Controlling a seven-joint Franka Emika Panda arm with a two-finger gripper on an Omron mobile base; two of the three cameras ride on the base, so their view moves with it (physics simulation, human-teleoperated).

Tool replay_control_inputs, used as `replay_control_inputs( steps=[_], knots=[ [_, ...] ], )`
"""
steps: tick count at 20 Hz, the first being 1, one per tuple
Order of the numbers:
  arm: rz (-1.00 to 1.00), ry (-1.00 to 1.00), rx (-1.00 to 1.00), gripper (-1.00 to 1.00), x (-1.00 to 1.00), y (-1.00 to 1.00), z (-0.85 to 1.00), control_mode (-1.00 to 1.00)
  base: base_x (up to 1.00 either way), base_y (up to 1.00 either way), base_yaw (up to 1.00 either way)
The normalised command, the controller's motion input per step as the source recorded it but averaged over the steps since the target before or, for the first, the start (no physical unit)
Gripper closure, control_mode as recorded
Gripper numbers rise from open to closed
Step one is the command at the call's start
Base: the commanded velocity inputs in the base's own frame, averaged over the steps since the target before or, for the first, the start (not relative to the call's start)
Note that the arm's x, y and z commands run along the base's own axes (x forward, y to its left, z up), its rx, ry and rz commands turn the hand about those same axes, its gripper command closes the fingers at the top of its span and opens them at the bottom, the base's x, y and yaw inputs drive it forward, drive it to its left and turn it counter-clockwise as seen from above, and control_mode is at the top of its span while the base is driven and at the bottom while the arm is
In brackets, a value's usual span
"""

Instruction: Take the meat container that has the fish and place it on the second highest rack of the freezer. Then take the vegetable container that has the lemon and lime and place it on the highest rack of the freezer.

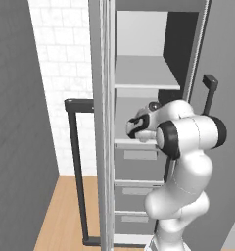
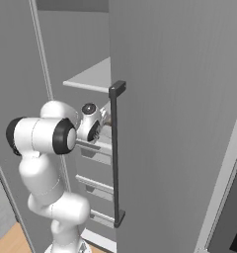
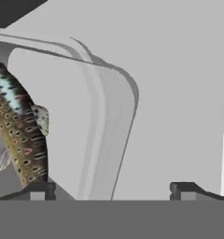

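Left base view: arm reaches from lower right into the open freezer (image 1: 139, 44); its wrist sits at frame centre, over the second highest rack (image 1: 139, 143).

Right base view: wrist at centre left, partly behind the door's black bar handle (image 2: 116, 153).

Hand view: gripper (image 3: 111, 190) spread wide, fingertips apart at bottom, pinching nothing. Speckled fish (image 3: 16, 135) lies at left in its pale meat container (image 3: 100, 126), on the grey shelf.

Flat, even rendered light is seen throughout — no glare; soft shade is cast inside the freezer (image 1: 139, 73), edges slightly pixelated.
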Motion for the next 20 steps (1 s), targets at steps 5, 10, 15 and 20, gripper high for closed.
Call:
replay_control_inputs(
  steps=[5, 10, 15, 20],
  knots=[
    [0.0, -0.01, 0.0, -1.0, -0.62, 0.0, 0.41, -1.0, 0.0, 0.0, 0.0],
    [0.0, -0.01, 0.0, -1.0, -0.91, 0.01, 0.81, -1.0, 0.0, 0.0, 0.0],
    [0.0, 0.03, -0.01, -1.0, -0.97, 0.07, 0.96, -1.0, 0.0, 0.0, 0.0],
    [0.0, 0.1, 0.0, -1.0, -1.0, 0.02, 1.0, -1.0, 0.0, 0.0, 0.0]
  ],
)
